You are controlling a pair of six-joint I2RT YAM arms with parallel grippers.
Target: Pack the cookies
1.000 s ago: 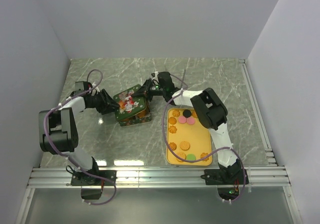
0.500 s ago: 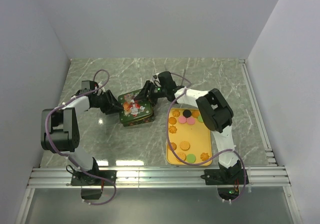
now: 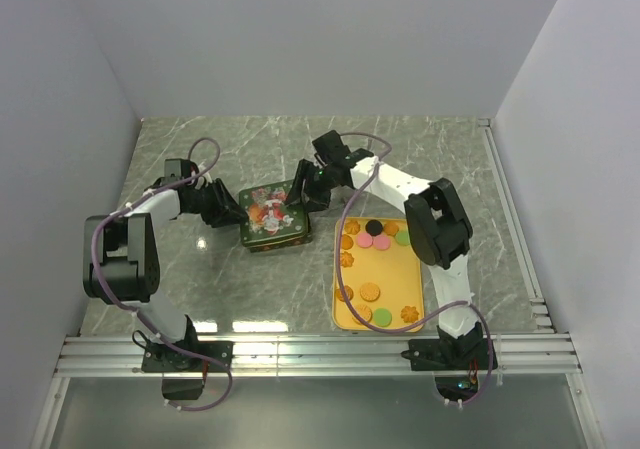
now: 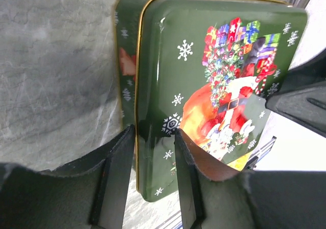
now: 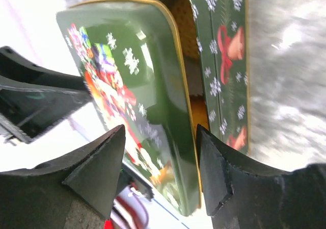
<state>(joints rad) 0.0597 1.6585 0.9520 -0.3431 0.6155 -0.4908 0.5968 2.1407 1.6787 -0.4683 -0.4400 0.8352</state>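
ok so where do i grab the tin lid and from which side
Take the lid by its thin rim at one end, one finger over the printed top, one under the lip, coming in slanted down from the side. It is broad, flat and ajar on the tin, so only an edge fits between fingers. The left gripper pinches it that way.

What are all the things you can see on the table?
cookie tin: one, green with Christmas pictures, left of the tray.
lid: one, green with Santa, askew on the tin, not shut.
tray: one, yellow, near right.
cookies: about thirteen, golden, pink, green, one black, on the tray; something golden shows inside the tin.
table: one, grey marble.
left arm: one, white and black, jaws pinching the lid's left edge.
right arm: one, white and black, jaws open around the lid's right edge.
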